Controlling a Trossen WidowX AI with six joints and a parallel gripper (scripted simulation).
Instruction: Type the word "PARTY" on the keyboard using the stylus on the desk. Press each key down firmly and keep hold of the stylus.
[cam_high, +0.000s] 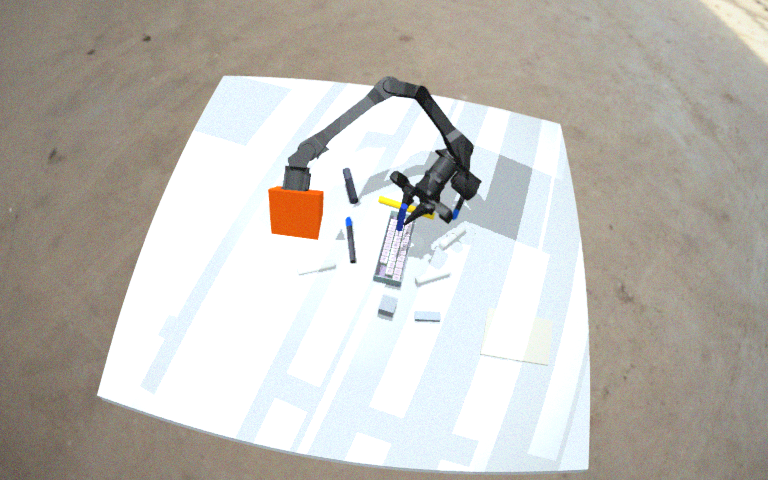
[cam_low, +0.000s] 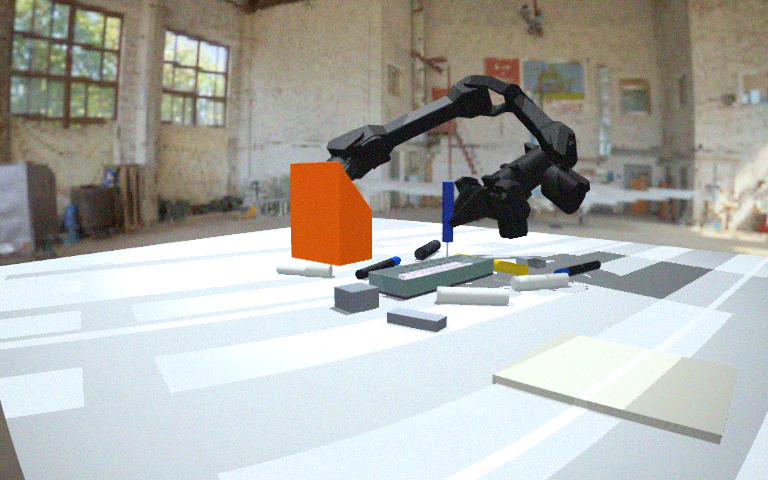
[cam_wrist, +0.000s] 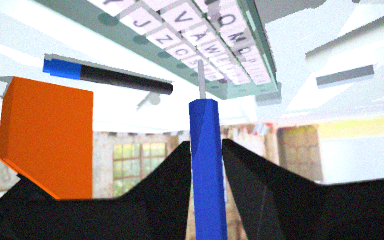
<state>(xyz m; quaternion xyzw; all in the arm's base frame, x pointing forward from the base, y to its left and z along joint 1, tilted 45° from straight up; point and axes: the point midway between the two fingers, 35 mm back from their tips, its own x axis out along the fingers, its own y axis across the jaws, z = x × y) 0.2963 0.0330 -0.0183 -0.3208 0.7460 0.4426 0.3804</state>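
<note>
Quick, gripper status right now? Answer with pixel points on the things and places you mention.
Gripper (cam_high: 406, 218) (cam_low: 452, 223) (cam_wrist: 205, 146): closed on the blue stylus (cam_high: 401, 217) (cam_low: 448, 212) (cam_wrist: 206, 170), held upright with its thin tip pointing down.

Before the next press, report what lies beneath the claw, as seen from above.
A yellow rod passes beneath the claw, partly covered. Anything else hidden there cannot be seen.

Stylus I grip (cam_high: 402, 217) (cam_low: 448, 212) (cam_wrist: 206, 170): smooth blue plastic look; its thin tip, grey like metal
My fingers: matt black, plastic-looking
Keyboard (cam_high: 377, 277) (cam_low: 430, 280) (cam_wrist: 240, 91): matt green case, smooth pale keycaps
Orange block (cam_high: 295, 213) (cam_low: 314, 215) (cam_wrist: 50, 135): flat, matt, smooth
Floor (cam_high: 101, 226): rough, like bare concrete
</note>
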